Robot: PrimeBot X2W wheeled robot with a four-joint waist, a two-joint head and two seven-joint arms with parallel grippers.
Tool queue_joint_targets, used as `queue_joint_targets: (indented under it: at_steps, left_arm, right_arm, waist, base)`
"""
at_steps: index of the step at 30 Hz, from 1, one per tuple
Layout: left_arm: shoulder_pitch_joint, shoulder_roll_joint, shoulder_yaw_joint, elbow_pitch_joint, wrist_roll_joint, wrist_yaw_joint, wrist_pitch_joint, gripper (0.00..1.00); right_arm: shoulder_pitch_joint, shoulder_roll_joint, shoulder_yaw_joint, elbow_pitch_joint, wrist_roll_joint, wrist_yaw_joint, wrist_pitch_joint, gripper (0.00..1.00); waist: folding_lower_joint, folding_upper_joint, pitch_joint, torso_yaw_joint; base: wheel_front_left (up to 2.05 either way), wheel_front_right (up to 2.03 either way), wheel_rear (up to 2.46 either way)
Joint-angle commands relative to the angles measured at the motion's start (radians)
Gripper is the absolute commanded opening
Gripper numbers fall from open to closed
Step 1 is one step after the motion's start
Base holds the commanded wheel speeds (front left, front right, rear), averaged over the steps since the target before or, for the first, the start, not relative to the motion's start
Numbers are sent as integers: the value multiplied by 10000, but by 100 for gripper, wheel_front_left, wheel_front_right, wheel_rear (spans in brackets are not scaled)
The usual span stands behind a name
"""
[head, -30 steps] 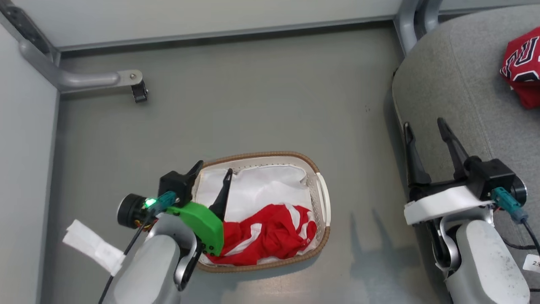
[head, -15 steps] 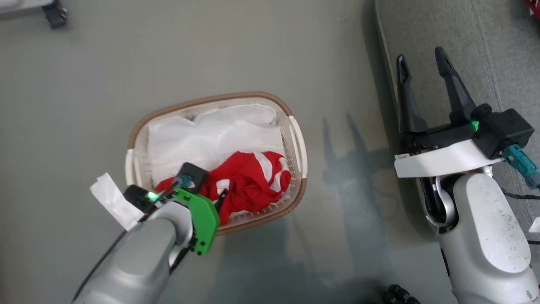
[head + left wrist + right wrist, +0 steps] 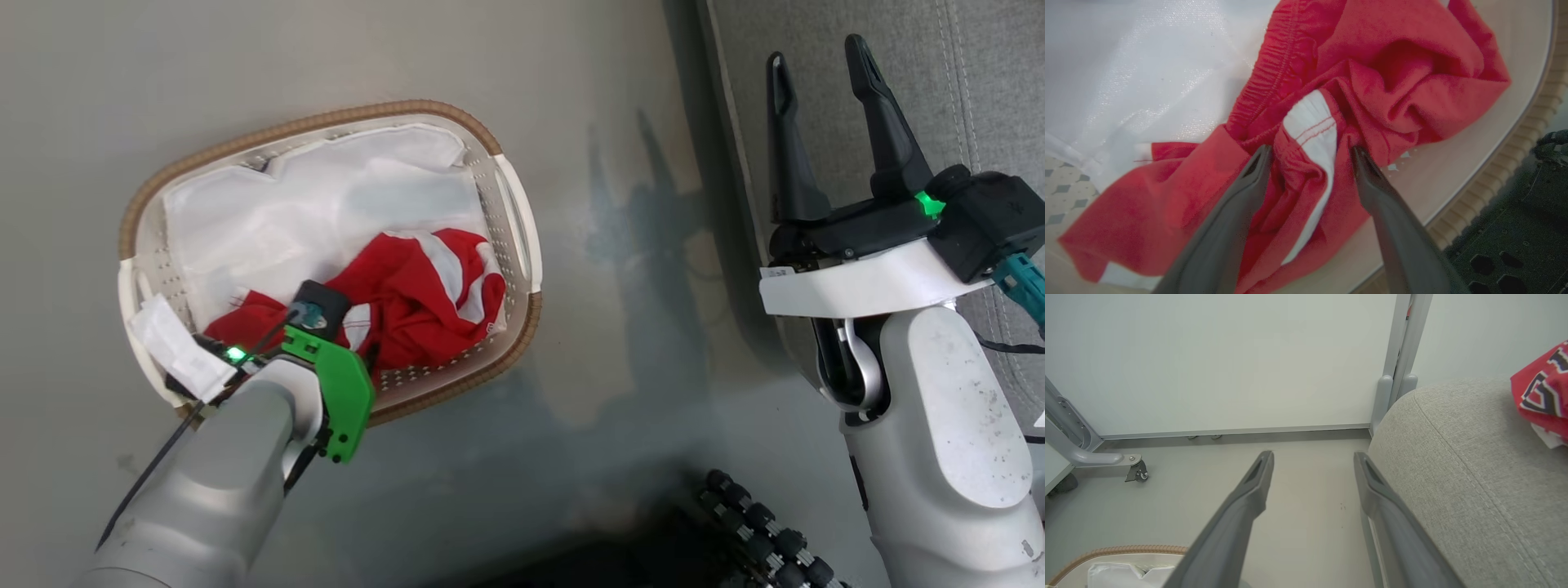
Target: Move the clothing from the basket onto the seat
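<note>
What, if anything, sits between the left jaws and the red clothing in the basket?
Nothing visible. The left gripper is open inside the basket, its jaws straddling a bunched fold of the clothing that carries a white stripe. The white liner lies beside the fold, not over it.

- left arm (image 3: 204, 482) enters from lower left, forearm angled up and right, wrist bent downward, green bracket (image 3: 347, 400) at wrist
- left jaws aimed down, away from head camera, spread wide; left wrist view: both dark fingers (image 3: 1224, 228) well apart, tips about level
- right arm (image 3: 939, 425) upright at lower right, white collar (image 3: 857, 286) at wrist
- right jaws spread wide, empty, fingers (image 3: 788, 147) pointing up head view
</note>
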Motion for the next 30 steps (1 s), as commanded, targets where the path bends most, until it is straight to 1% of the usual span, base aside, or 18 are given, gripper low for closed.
queue_joint_targets:
  at_steps: [1,6,7,8,9,10,14,20,23,30]
  left_arm:
    - [-182,75,0,138,-104,19,-34,100]
    - [-329,79,-84,556,-299,19,-194,100]
    - [-353,71,-100,581,-321,19,-245,80]
    - [-399,53,-116,589,-366,19,-322,43]
    - [-448,13,-136,574,-416,19,-438,18]
    - [-484,-21,-145,544,-456,19,-563,0]
    - [-484,-122,-307,362,-664,19,-1010,0]
    - [-373,-138,-576,-110,-1011,19,-1779,0]
    - [-330,-161,-751,-414,-1233,19,-2138,0]
    - [-417,-143,-1320,-1325,-1634,18,-2554,0]
  right_arm:
    - [-101,-20,25,-37,92,-10,-48,100]
    - [-189,-20,100,-73,209,-10,-48,100]
    - [-188,-19,94,-69,222,-10,-48,100]
    - [-180,-19,75,-63,228,-10,-48,100]
    - [-164,-20,34,-44,217,-10,-48,100]
    - [-149,-20,-8,-25,200,-10,-48,100]
    - [-43,-22,-170,137,152,-10,-48,100]
    - [119,-25,-301,545,32,-10,-48,100]
    - [350,-25,-394,869,-106,-10,-48,100]
    - [1090,-28,-568,1691,-448,-11,-48,100]
  waist:
    - [-2,0,372,-343]
    - [-2,0,457,-420]
    - [-2,0,459,-425]
    - [-2,0,458,-422]
    - [-2,0,445,-403]
    - [-2,0,420,-368]
    - [-2,0,104,-134]
    - [-2,0,-876,303]
    - [-2,0,-1583,571]
    - [-2,0,-3438,1248]
  base:
    - [0,0,0]
    - [0,0,0]
    - [0,0,0]
    - [0,0,0]
    - [0,0,0]
    - [0,0,0]
    - [0,0,0]
    - [0,0,0]
    - [0,0,0]
    - [0,0,0]
